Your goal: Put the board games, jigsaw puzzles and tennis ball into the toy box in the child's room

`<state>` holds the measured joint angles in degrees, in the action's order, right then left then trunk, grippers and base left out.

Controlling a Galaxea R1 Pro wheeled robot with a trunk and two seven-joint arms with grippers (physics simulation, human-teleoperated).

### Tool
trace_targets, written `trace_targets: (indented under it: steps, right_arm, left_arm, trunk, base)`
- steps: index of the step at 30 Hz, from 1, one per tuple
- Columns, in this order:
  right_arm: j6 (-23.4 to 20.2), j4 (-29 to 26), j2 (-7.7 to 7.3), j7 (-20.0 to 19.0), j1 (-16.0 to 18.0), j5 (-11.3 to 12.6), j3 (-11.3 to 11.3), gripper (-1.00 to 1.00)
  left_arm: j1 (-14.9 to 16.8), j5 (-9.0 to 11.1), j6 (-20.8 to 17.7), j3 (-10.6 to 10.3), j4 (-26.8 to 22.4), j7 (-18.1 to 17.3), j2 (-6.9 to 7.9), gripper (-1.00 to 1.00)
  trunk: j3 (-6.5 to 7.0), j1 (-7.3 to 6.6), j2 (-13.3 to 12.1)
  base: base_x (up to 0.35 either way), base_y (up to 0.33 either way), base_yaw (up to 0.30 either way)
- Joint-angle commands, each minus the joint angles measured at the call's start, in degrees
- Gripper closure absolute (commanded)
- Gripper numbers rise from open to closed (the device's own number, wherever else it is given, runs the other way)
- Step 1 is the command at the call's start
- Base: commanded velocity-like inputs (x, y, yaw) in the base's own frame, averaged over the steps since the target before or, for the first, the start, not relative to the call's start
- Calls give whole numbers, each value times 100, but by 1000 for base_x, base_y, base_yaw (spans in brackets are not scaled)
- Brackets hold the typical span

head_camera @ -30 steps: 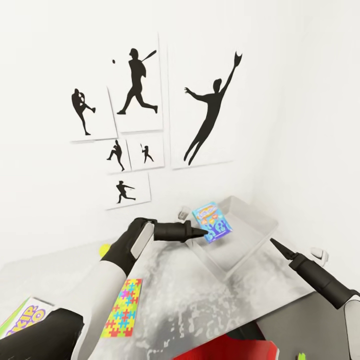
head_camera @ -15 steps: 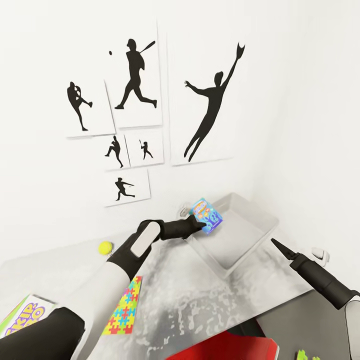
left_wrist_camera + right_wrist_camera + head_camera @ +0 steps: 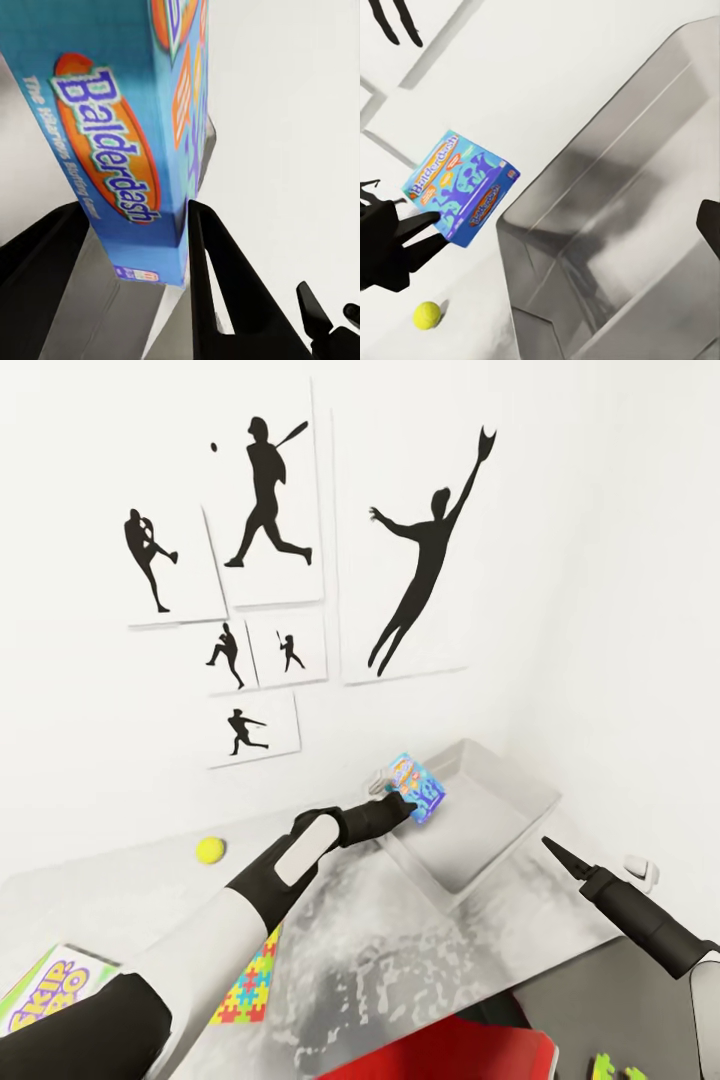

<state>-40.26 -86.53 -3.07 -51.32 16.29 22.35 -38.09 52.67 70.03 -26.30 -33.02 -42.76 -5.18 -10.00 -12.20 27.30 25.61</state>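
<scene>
My left gripper [image 3: 402, 807] is shut on a blue board game box [image 3: 417, 787] printed Balderdash [image 3: 112, 135]. It holds the box tilted on edge above the left rim of the light grey toy box [image 3: 490, 815]. From the right wrist the blue box [image 3: 457, 187] hangs just outside the toy box's [image 3: 645, 195] corner. The tennis ball [image 3: 210, 849] lies on the table [image 3: 400, 950] near the wall. A jigsaw puzzle [image 3: 250, 982] lies partly under my left arm. A yellow-green board game [image 3: 45, 992] sits at the table's left end. My right gripper [image 3: 547, 843] hovers right of the toy box.
The toy box stands in the corner where two white walls meet, with silhouette posters [image 3: 270, 500] on the left one. A small white object [image 3: 640, 872] lies beyond my right arm. A red surface [image 3: 470, 1055] and green pieces [image 3: 610, 1068] show below the table's front edge.
My left arm has stretched farther toward the wall, and the blue box has tipped more upright at the toy box's left rim. The tennis ball has come out from behind the arm. The view shifted slightly.
</scene>
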Motion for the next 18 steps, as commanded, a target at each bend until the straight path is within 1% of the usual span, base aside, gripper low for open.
trace_targets:
  steps: [1,3,4,5,7,9,10,12,14,16,18]
  right_arm:
    - [-35,-2,0,-10,5,18,-7,-100]
    - [-35,-3,0,-5,5,16,-8,-100]
    - [-39,-4,0,-3,5,16,-8,-100]
    - [-40,-4,0,-3,5,16,-7,-100]
    - [-42,-4,-1,-2,5,16,-6,-100]
    - [-43,-4,-1,-1,5,13,-5,-100]
    - [-43,-4,-1,-1,5,11,-5,-100]
    - [-44,-5,-1,-1,5,13,-5,-100]
    - [-44,-5,-1,-1,5,14,-5,-100]
    - [-44,-5,-1,-1,5,15,-5,-100]
    - [-44,-5,-1,-1,5,15,-5,-100]
  left_arm:
    - [7,84,29,-77,3,15,0,100]
    - [7,294,106,-266,4,49,0,100]
    - [7,480,190,-496,4,98,0,100]
    - [7,543,230,-589,2,122,0,100]
    - [7,801,406,-993,-18,240,0,100]
    - [7,1012,510,-1282,-108,335,0,100]
    - [7,1085,536,-1375,-211,363,0,100]
    - [7,1161,559,-1516,-460,403,0,100]
    - [7,1190,571,-1621,-616,463,0,100]
    - [7,1213,591,-1726,-722,600,0,100]
    - [7,1242,659,-1776,-765,759,0,100]
  trunk:
    - [-20,3,11]
    - [-39,3,11]
    - [-48,3,11]
    - [-58,3,11]
    - [-76,3,11]
    - [-95,3,11]
    - [-104,3,11]
    - [-123,3,11]
    - [-142,3,11]
    - [-160,3,11]
    - [-179,3,11]
  base:
    - [0,0,0]
    - [0,0,0]
    - [0,0,0]
    - [0,0,0]
    - [0,0,0]
    - [0,0,0]
    - [0,0,0]
    - [0,0,0]
    - [0,0,0]
    - [0,0,0]
    - [0,0,0]
